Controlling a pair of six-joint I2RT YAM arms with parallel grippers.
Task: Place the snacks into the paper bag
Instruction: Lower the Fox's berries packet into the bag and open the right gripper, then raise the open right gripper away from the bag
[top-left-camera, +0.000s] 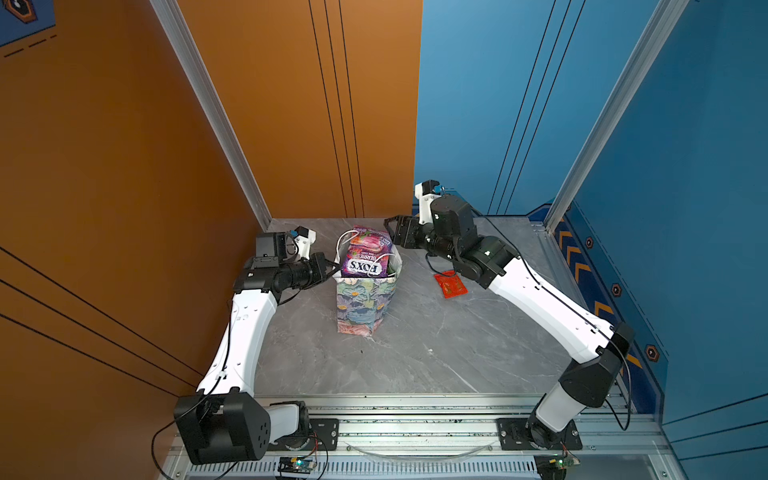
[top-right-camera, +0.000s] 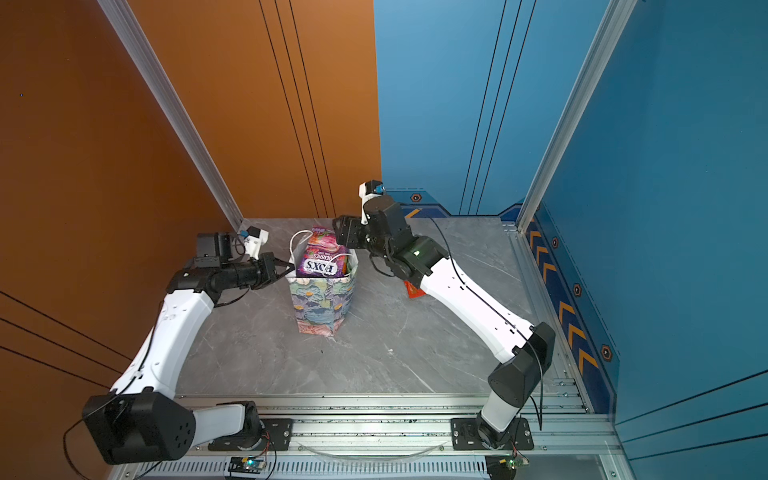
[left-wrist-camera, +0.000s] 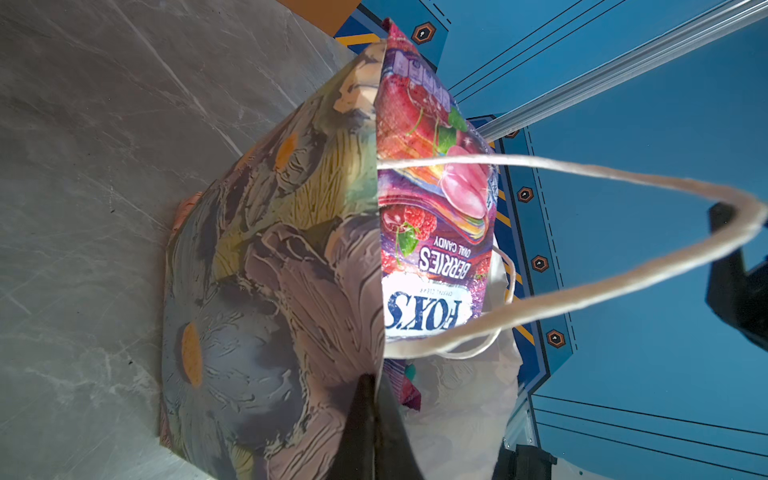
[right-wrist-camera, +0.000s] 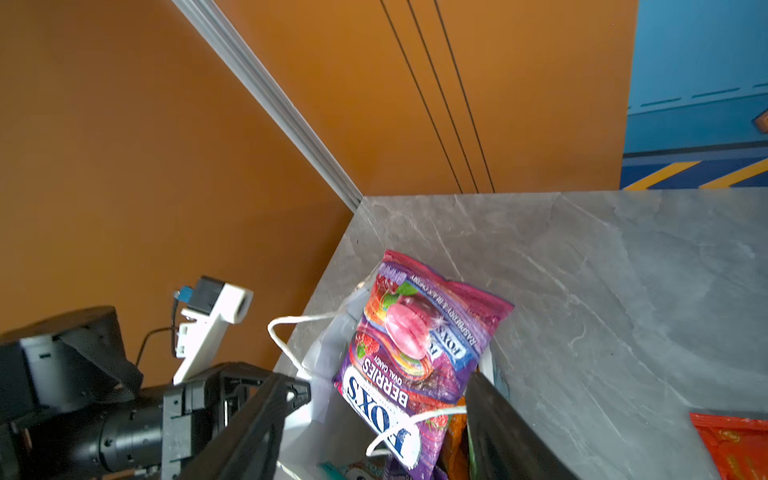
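Observation:
The paper bag (top-left-camera: 363, 303) stands upright mid-table, flower-printed, with white cord handles. My left gripper (top-left-camera: 334, 268) is shut on its left rim; in the left wrist view the jaws (left-wrist-camera: 374, 415) pinch the bag's wall (left-wrist-camera: 270, 270). A purple FOX'S packet (top-left-camera: 365, 257) sticks out of the bag's mouth. My right gripper (top-left-camera: 390, 235) hovers open at the bag's far right corner; in its wrist view the fingers (right-wrist-camera: 257, 415) stand wide on either side of the packet (right-wrist-camera: 415, 345), not touching it. Orange (right-wrist-camera: 455, 440) and teal (right-wrist-camera: 340, 469) snacks lie deeper inside. A red packet (top-left-camera: 449, 284) lies on the table.
The grey marble table (top-left-camera: 415, 353) is walled by an orange panel (top-left-camera: 124, 166) on the left, orange and blue panels (top-left-camera: 665, 208) at the back and a blue one on the right. The red packet sits right under the right arm's forearm (top-left-camera: 540, 303). A metal rail (top-left-camera: 415, 428) runs along the front.

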